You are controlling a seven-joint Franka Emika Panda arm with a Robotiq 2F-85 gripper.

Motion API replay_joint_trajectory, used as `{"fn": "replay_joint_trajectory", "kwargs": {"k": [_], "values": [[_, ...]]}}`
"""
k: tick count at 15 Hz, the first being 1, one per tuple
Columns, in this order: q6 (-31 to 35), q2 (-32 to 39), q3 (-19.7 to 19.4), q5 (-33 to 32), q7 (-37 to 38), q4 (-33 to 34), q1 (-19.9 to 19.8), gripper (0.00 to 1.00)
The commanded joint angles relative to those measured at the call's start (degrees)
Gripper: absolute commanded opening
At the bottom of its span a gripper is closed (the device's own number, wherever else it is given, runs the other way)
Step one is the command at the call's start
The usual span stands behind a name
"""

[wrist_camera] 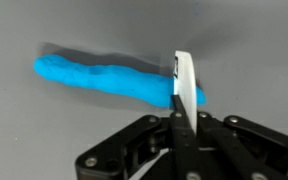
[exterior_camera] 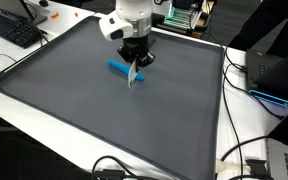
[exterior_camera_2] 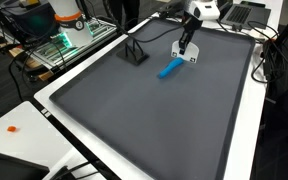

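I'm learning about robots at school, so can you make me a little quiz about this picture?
1. True or false: the fingers are shut on a thin white piece.
2. What colour is the long lump lying on the mat? A red, B blue, C green.
3. In the wrist view, near which end of the long lump does the thin white piece stand, left or right?

Key: 1 true; 2 B; 3 right.
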Motion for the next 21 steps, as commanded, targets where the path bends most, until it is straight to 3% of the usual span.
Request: {"fn": "replay_joint_trajectory", "kwargs": {"k": [1,13,21], "values": [[0.1,1.8,-1.0,-1.4,1.2,0.1,0.5,0.01],[0.5,-0.1,0.4,2.3,-1.2,-4.0,-1.3,0.01],[1.5,-2.0,3.7,11.1,-7.8,-6.3,-4.2,0.01]]}}
